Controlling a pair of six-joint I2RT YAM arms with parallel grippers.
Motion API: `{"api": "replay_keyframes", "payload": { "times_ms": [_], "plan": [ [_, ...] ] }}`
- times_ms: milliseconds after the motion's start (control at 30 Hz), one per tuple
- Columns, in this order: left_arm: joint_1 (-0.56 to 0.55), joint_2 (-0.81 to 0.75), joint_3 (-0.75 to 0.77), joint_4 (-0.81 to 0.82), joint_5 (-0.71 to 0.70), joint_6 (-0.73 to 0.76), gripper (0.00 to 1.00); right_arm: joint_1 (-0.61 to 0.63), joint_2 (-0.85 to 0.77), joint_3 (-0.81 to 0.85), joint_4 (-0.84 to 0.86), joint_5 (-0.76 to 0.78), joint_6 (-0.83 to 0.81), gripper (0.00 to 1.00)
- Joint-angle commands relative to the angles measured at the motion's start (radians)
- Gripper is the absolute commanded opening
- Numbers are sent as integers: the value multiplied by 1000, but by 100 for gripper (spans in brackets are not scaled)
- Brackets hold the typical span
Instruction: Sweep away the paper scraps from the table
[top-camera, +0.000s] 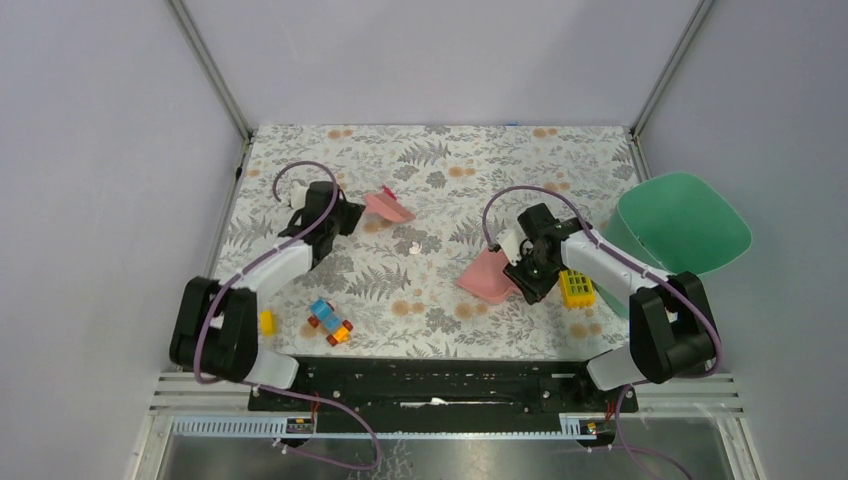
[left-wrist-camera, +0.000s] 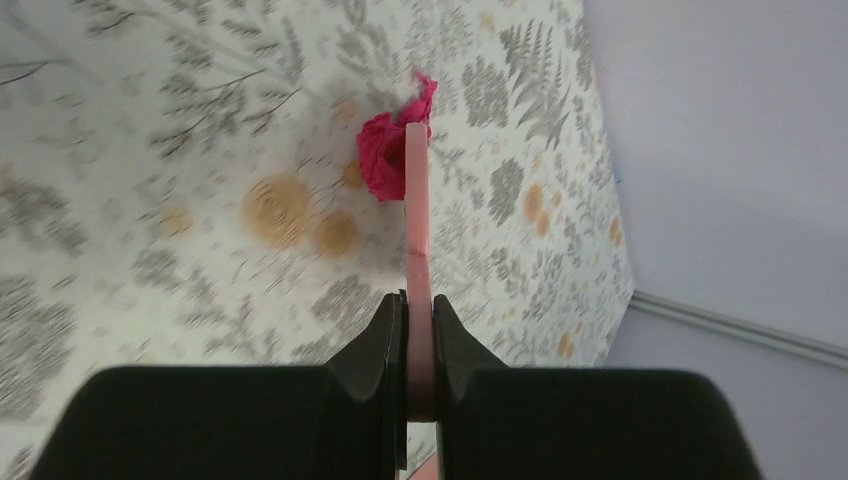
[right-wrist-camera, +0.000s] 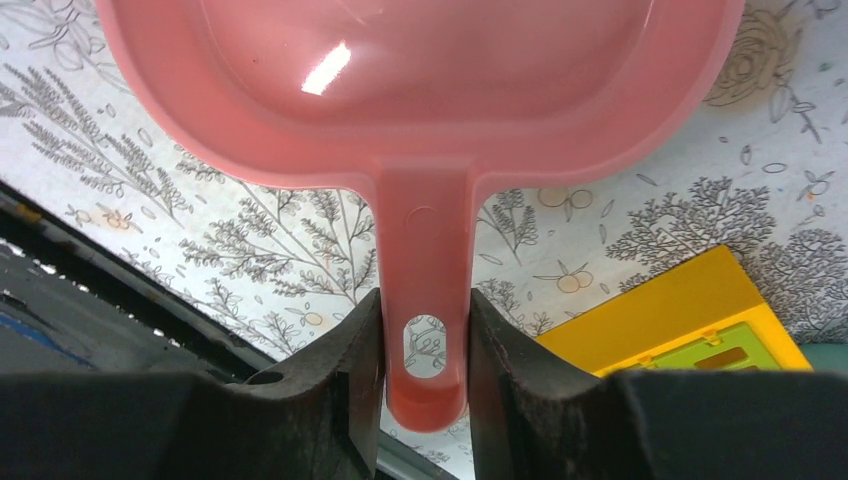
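Observation:
My left gripper (top-camera: 347, 216) is shut on a thin pink sweeper blade (top-camera: 391, 208). In the left wrist view the blade (left-wrist-camera: 417, 230) runs edge-on from between my jaws (left-wrist-camera: 420, 335), and a crumpled magenta paper scrap (left-wrist-camera: 381, 155) lies against its far end. That scrap (top-camera: 388, 192) sits at the blade's back edge on the fern-print table (top-camera: 450, 150). A small white scrap (top-camera: 413, 247) lies between the blade and the pink dustpan (top-camera: 487, 276). My right gripper (top-camera: 525, 272) is shut on the dustpan's handle (right-wrist-camera: 425, 300), with the pan (right-wrist-camera: 420, 90) low over the cloth. Other scraps are not visible.
A yellow grid-topped block (top-camera: 577, 289) lies just right of my right gripper and shows in the right wrist view (right-wrist-camera: 690, 320). A green bin (top-camera: 680, 225) stands at the table's right edge. Colourful toy bricks (top-camera: 330, 322) and a yellow brick (top-camera: 267, 322) lie front left.

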Motion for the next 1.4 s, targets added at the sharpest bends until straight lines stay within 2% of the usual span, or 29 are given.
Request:
{"api": "replay_keyframes", "payload": {
  "times_ms": [0,133,367,467,600,867,1067,1233,1367],
  "plan": [
    [1,-186,-75,-90,63,102,0,25,-42,27,-71,-31,-34,0],
    [-1,-228,38,-268,152,318,0,35,-60,33,-103,-16,-51,0],
    [-17,-38,531,-632,338,760,0,48,-14,97,-145,15,-63,0],
    [-84,93,750,-846,304,960,0,52,22,123,-155,15,-67,0],
    [-201,291,1020,-1083,118,1113,0,55,63,156,-178,20,-68,0],
    [-289,412,1110,-1168,11,1154,0,68,68,144,-176,14,-52,0],
    [-319,440,1104,-1175,18,1155,0,85,91,128,-152,14,-40,0],
    [-320,485,1110,-1161,172,1123,0,109,123,147,-128,6,-24,0],
    [-323,513,1099,-1119,448,1086,0,123,145,181,-115,2,-19,0]
  ]
}}
